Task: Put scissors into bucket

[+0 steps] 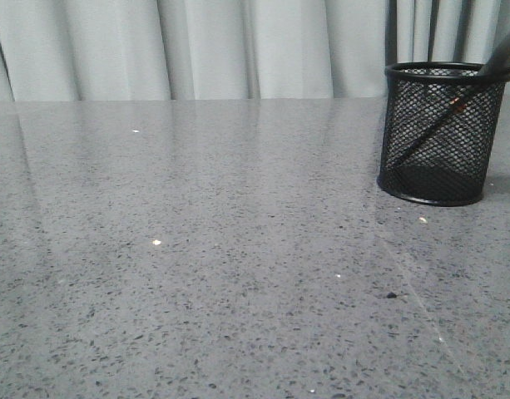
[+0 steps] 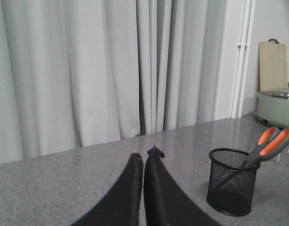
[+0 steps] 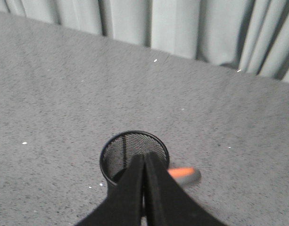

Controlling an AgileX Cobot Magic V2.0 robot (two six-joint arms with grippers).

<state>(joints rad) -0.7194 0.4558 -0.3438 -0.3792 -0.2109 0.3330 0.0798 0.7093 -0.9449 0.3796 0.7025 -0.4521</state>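
A grey speckled stone table (image 1: 196, 274) stretches in front of pale curtains (image 1: 196, 46). Towards its right side stands the bucket (image 1: 442, 133), a black wire-mesh cup, upright. The scissors (image 2: 269, 146) are already inside it — blades down, leaning against the rim, so the grey and orange handles stick out above the top and tilt away to one side. They lean because they are longer than the cup is deep.

The right gripper (image 3: 144, 157) is moving quickly, high over the table and well back from the bucket, its two black fingers pressed together with nothing between them; from this view an orange handle shows just beside the fingertips. That suggests the scissors have already been released, and the task looks essentially done.

The left gripper (image 2: 144, 157) is likewise closed and empty — it hangs over bare table, well apart from the bucket, on the move. Beyond the bucket a pale green pot (image 2: 276, 108) and a wooden board (image 2: 272, 63) sit at the table's far edge.
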